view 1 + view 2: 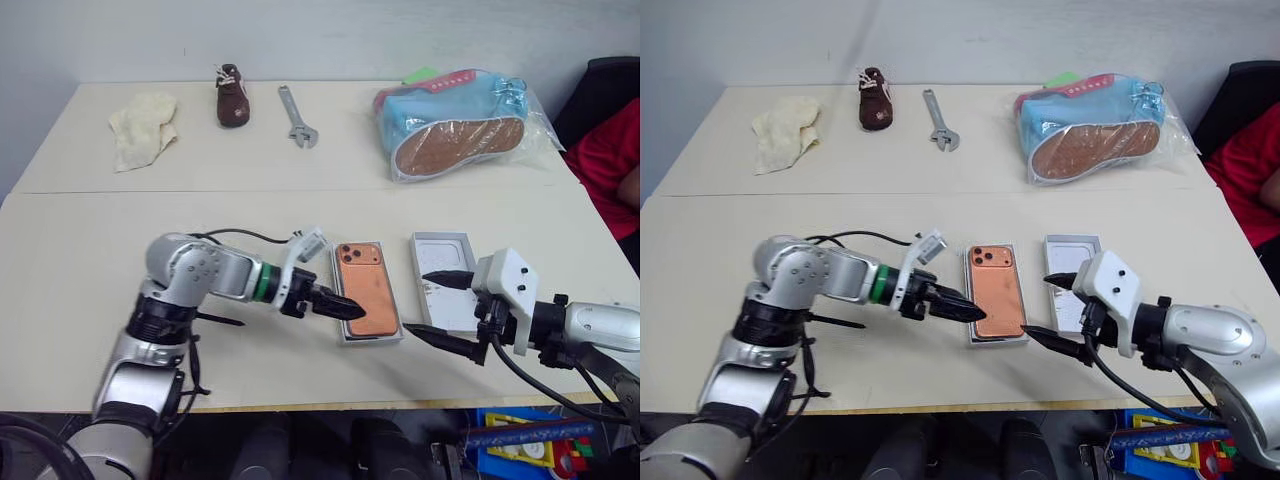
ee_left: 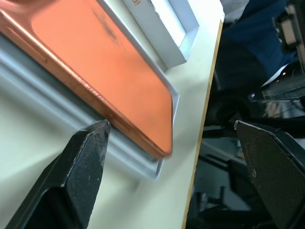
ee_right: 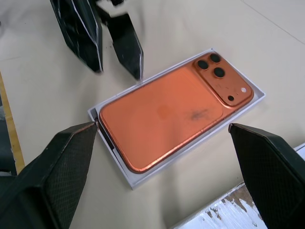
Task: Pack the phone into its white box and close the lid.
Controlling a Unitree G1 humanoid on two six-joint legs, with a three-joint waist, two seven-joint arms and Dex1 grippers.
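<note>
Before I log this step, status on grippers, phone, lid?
Left gripper open at phone. Right gripper open, empty. Phone in white box. Lid off, beside it.

Two cream tables (image 1: 150,240) pushed together, pale grey wall (image 1: 330,35) behind, black chair (image 1: 603,92) at right.

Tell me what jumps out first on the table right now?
The copper-orange phone lies back-up in a white box near the table's front edge, between both open grippers: the left gripper at its left side, the right gripper over a second white tray just right of it. A bagged blue shoe sits far right.
</note>
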